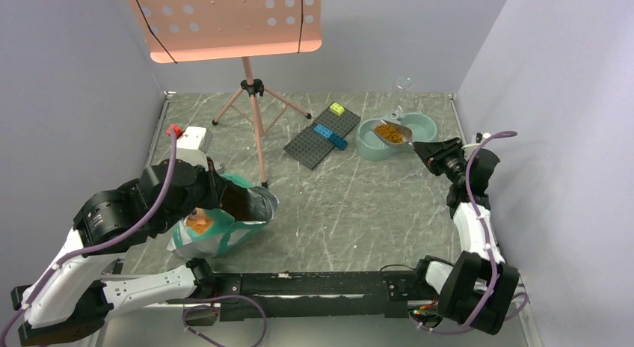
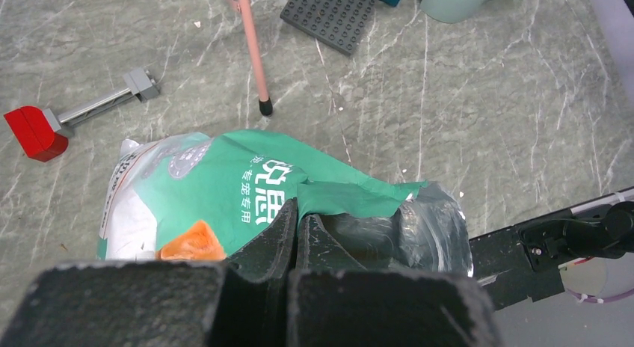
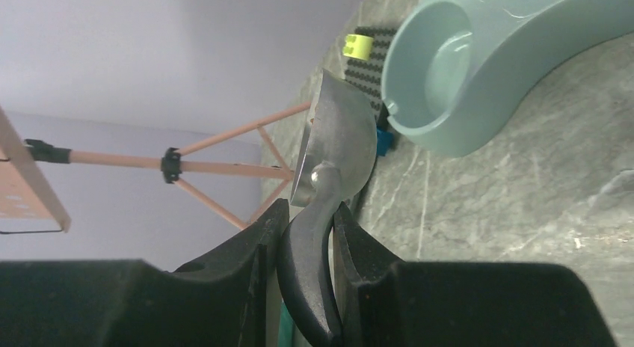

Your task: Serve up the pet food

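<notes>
My right gripper [image 1: 420, 147] [image 3: 309, 209] is shut on the silver-grey handle of a metal scoop [image 1: 394, 132] [image 3: 340, 137]. The scoop carries the pet food [image 1: 388, 130], a heap of orange-brown kibble, level above the left well of the pale blue-grey double bowl [image 1: 371, 154] [image 3: 463, 93]. That well looks bare in the right wrist view, where the kibble itself is hidden. At the left, my left gripper [image 1: 226, 195] [image 2: 297, 212] is shut on the torn top edge of the teal-green bag [image 1: 224, 231] [image 2: 224, 175], whose silver-lined mouth gapes toward the right.
A peach music stand [image 1: 224, 22] on a tripod [image 1: 254, 89] stands at the back, one leg [image 2: 254, 55] close to the bag. A grey baseplate [image 1: 318, 141] carries blue bricks [image 1: 330, 134] and a yellow-green brick [image 1: 337, 108]. A red-ended tool [image 2: 34, 131] lies left.
</notes>
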You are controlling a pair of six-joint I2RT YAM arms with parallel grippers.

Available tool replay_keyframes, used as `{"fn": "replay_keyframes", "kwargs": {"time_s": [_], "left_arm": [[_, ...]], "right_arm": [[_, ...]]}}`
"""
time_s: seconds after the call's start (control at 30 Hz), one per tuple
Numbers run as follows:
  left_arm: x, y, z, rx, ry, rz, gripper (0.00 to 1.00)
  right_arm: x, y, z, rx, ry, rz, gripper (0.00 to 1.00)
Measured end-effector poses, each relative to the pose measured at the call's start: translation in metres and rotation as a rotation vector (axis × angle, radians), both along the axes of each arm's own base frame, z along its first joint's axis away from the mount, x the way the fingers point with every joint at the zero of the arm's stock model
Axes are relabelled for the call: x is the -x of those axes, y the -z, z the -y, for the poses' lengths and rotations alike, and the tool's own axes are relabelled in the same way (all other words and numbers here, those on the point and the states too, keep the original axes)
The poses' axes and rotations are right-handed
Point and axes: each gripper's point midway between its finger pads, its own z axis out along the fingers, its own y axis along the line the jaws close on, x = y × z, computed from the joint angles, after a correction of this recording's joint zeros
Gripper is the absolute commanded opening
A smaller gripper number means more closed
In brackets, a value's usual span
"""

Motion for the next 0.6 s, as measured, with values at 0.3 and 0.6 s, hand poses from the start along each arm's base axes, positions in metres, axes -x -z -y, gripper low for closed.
{"fn": "replay_keyframes", "kwargs": {"time_s": [0.3, 0.6], "left_arm": [[0.002, -0.001, -0.002, -0.002, 0.004, -0.004, 0.00], [0.000, 0.000, 0.002, -0.017, 0.004, -0.013, 0.00]], "right_arm": [[-0.018, 0.032, 0.012, 0.047, -0.029, -0.068, 0.00], [-0.040, 0.049, 0.024, 0.085, -0.041, -0.104, 0.00]]}}
